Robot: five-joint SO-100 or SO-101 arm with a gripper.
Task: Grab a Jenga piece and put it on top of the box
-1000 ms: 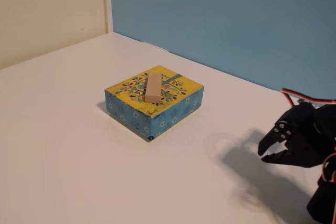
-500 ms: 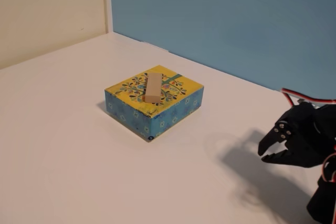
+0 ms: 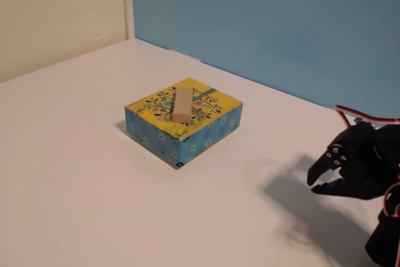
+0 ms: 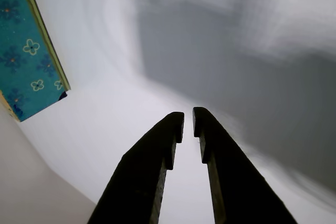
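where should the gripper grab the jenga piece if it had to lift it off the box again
Across its narrow width near mid-length, coming straight down from above. The Jenga piece lies flat on the box lid, so its two long side faces are free; the gripper sits away to the right, empty.

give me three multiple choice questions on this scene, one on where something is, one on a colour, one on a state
1. Where does the Jenga piece lie?
A. on top of the box
B. on the table beside the box
C. between the fingers

2. What colour are the sides of the box?
A. red
B. blue with a flower pattern
C. plain white

3. What is the gripper holding?
A. the Jenga piece
B. the box
C. nothing

Answers:
1. A, the fixed view shows the wooden block resting flat on the yellow lid.
2. B, both views show blue patterned walls.
3. C, in the wrist view the fingers stand slightly apart over bare table, away from the box.
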